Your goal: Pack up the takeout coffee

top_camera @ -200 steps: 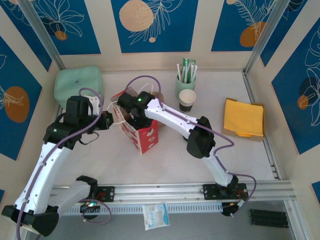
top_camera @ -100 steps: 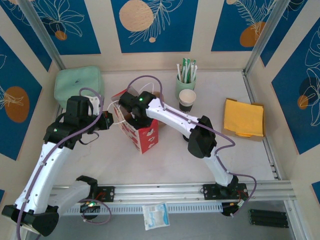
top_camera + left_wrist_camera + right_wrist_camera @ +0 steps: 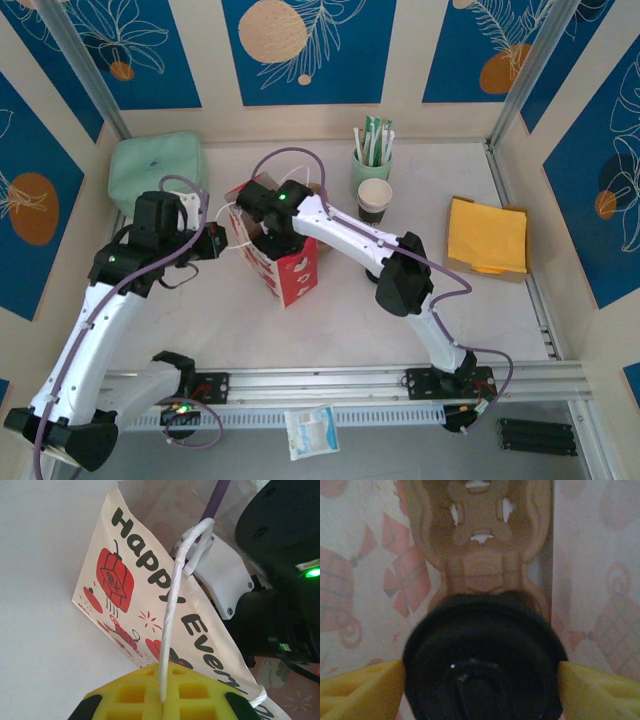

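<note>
The takeout coffee shows its round black lid from above, inside the red and white paper bag. My right gripper reaches down into the bag. Its yellow fingers stand open on either side of the lid, close to its rim. My left gripper is shut on the bag's white cord handle and holds that side of the bag up. In the top view the left gripper sits at the bag's left edge, and the right wrist covers the bag's mouth.
A mint-green cup of sticks and a black-sided paper cup stand behind the bag on the right. A yellow cloth lies at the far right and a mint-green box at the back left. A white packet lies by the rail.
The right gripper's fingers have spread wider around the lid. Its wrist has shifted slightly to the right over the bag. The left arm has stayed still.
</note>
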Controlling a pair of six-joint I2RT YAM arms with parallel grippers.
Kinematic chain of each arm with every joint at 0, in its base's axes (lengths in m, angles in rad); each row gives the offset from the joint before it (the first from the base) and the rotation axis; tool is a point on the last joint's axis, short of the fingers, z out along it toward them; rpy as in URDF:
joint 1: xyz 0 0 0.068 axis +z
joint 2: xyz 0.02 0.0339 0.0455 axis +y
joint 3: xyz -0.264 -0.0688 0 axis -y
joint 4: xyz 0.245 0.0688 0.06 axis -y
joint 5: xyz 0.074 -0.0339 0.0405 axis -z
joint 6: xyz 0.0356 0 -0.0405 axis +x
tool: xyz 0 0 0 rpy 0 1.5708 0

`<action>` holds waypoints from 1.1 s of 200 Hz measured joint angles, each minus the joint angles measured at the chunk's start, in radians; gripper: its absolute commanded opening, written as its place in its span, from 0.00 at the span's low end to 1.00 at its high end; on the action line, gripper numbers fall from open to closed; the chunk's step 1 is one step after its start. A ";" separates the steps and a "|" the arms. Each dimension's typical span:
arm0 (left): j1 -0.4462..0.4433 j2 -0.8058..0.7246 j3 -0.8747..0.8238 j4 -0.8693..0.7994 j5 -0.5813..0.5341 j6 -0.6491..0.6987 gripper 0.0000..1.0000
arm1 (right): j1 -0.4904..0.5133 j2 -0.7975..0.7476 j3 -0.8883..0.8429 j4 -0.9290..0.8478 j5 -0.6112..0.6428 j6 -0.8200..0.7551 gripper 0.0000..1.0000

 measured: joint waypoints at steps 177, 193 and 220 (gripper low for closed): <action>0.000 0.000 -0.001 0.000 0.000 0.000 0.05 | 0.018 0.000 0.232 -0.114 0.000 0.003 0.95; 0.000 0.000 -0.002 -0.001 0.000 0.000 0.05 | 0.019 0.000 0.258 -0.127 0.000 0.003 0.94; 0.000 0.002 -0.002 0.000 0.000 0.000 0.05 | 0.024 0.000 0.301 -0.147 0.000 0.003 0.92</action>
